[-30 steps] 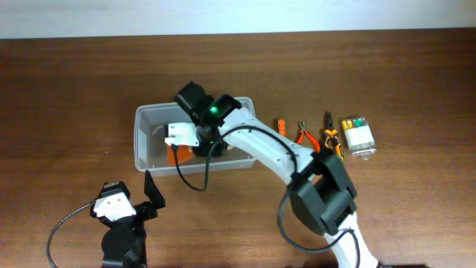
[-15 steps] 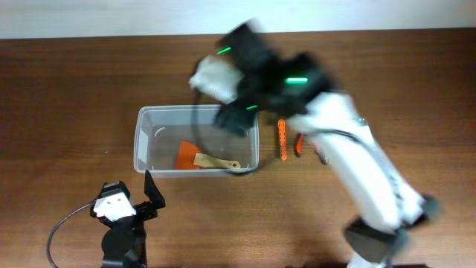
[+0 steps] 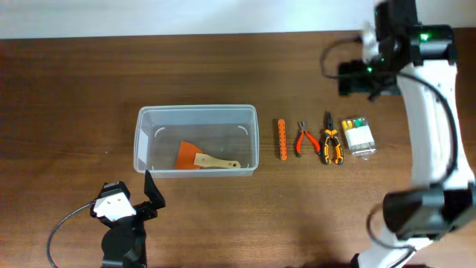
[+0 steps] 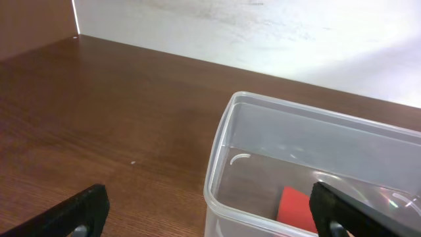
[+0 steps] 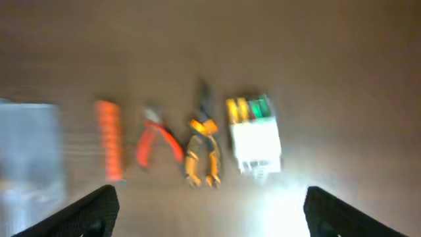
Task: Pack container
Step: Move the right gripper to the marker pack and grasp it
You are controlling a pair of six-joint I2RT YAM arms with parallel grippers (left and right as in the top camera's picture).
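Observation:
The clear container (image 3: 196, 110) stands left of the table's centre with an orange scraper (image 3: 195, 158) lying inside. My right gripper (image 3: 361, 80) hangs open and empty at the back right, above a row of tools: an orange strip (image 3: 282, 138), red pliers (image 3: 305, 138), yellow pliers (image 3: 331, 145) and a clear bit box (image 3: 358, 135). The blurred right wrist view shows that same row, bit box (image 5: 255, 138) included, beyond the wide-apart jaws of the right gripper (image 5: 214, 217). My left gripper (image 4: 210, 220) rests open in front of the container's near-left corner (image 4: 217, 164).
The white wall runs along the table's far edge. A black cable (image 3: 63, 223) loops from the left arm at the front left. In the left wrist view the orange scraper (image 4: 293, 204) shows through the tub's wall.
My right gripper let go of the orange scraper inside the container, opened, rose out and swung to the back right. The left arm has not moved.

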